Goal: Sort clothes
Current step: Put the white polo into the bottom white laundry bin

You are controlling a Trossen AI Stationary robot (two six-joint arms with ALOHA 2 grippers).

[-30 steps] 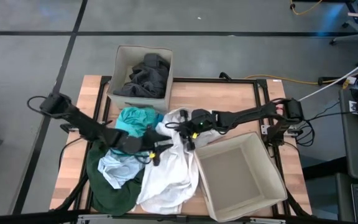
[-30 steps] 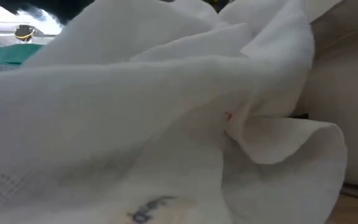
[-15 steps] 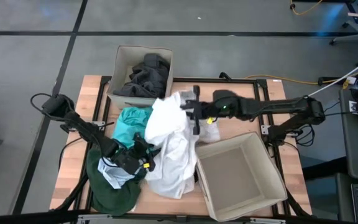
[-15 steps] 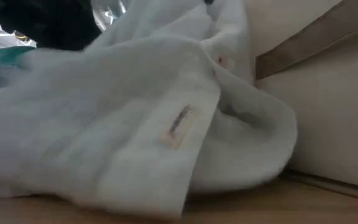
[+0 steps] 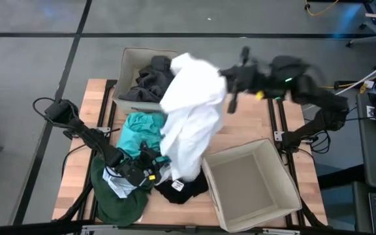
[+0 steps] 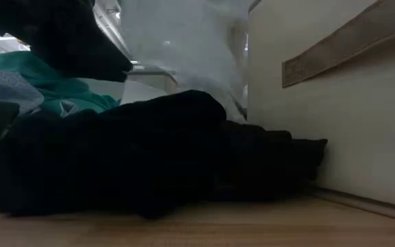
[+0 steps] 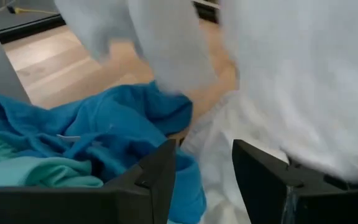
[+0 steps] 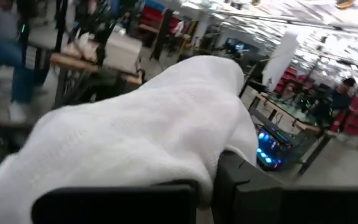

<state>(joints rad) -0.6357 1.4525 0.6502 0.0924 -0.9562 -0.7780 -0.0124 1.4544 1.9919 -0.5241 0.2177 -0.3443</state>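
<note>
My right gripper is raised over the table's far side and shut on a white garment, which hangs down to the pile and also shows in the low view. My left gripper is open and low at the pile, beside bright blue cloth and the white garment's lower part. A black garment lies on the table by the near box. A teal garment, a pale blue one and a dark green one lie heaped at the left. My right gripper holds the white garment by a bunched upper part that drapes over its fingers and hides the place of contact. The garment hangs slack below the gripper; whether its lower end rests on the pile I cannot tell.
A beige fabric box at the far edge holds dark grey clothes. A second beige box stands open at the near right, its wall close in the low view. Bare wood shows at the far right.
My right gripper has risen and gone toward the table's far right, drawing the white garment up off the pile; it now hangs long below the gripper. The black garment under it has come into view. My left gripper has drawn back a little toward the near edge.
</note>
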